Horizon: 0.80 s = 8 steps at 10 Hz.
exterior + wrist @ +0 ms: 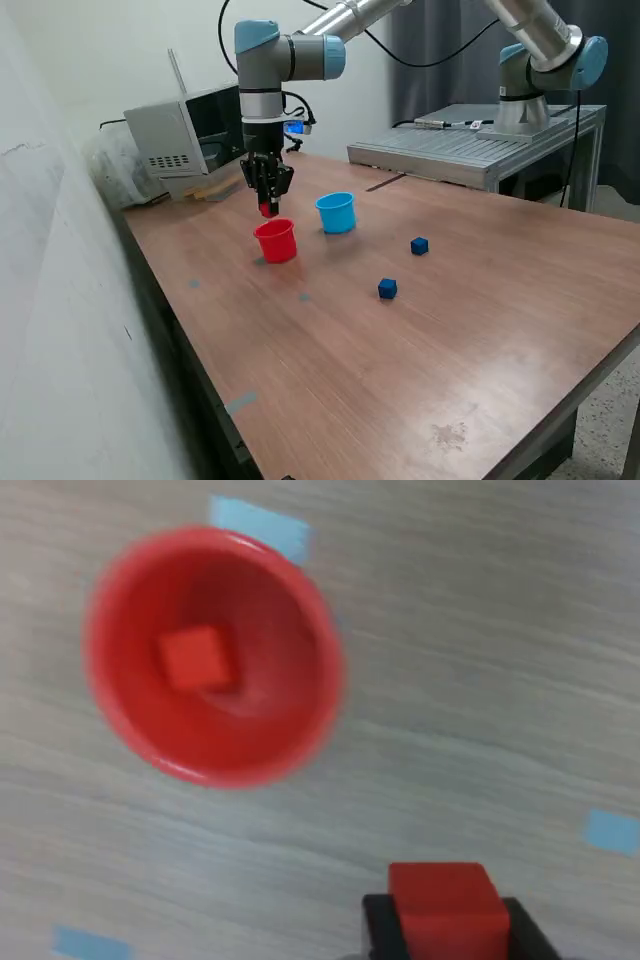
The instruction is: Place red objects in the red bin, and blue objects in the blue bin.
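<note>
A small red cube (pixel 445 908) sits pinched between the black fingers of the gripper (pixel 268 207), which hangs well above the wooden table (pixel 480 330), over the far rim of the red cup (pixel 276 240). In the wrist view the cup's mouth is open to the camera, and a second red cube (pixel 198 658) lies on its floor, a little off centre. The held cube is clear of the cup, beside it rather than over the opening as that view shows it.

Just beside the red cup, toward the exterior view's right, stands the light blue cup (pixel 337 212), upright, the two cups near each other but apart. Farther out toward the exterior view's right, two dark blue cubes rest on the bare tabletop: one (pixel 419 245) nearer the blue cup, the other (pixel 387 289) closer to the table's front, well apart from both cups.

Small patches of pale blue tape (pixel 612 831) are stuck to the table around the red cup. Behind the arm, a grey box-like unit (pixel 185 130) sits at the table's far edge.
</note>
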Motion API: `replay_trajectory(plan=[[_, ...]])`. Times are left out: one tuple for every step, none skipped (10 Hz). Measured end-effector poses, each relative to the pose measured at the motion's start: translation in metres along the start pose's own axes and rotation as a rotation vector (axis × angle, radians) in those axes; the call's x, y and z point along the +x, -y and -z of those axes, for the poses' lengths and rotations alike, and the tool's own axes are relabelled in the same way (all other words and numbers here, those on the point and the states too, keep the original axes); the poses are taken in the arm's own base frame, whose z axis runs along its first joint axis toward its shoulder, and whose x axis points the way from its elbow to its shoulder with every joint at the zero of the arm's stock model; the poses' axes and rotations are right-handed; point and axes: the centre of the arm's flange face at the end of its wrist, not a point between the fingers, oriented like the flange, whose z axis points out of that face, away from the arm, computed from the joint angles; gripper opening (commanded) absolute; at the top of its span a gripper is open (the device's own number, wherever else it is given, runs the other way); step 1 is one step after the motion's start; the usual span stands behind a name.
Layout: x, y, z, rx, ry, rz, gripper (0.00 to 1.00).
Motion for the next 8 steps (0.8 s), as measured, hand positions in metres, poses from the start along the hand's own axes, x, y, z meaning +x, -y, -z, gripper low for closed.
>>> replay_trajectory(plan=[[-0.014,0.006,-0.002,0.018,0.009,-0.010,0.00],[-0.023,0.011,-0.006,0.037,0.016,-0.016,0.00],[-0.034,0.017,-0.010,0.054,0.019,-0.025,0.00],[-0.044,0.023,-0.015,0.070,0.018,-0.036,0.00],[-0.052,0.029,-0.022,0.084,0.017,-0.045,0.00],[-0.059,0.034,-0.029,0.094,0.016,-0.053,0.00],[-0.066,0.038,-0.036,0.104,0.014,-0.060,1.00],[-0.070,0.041,-0.041,0.110,0.013,-0.065,1.00]])
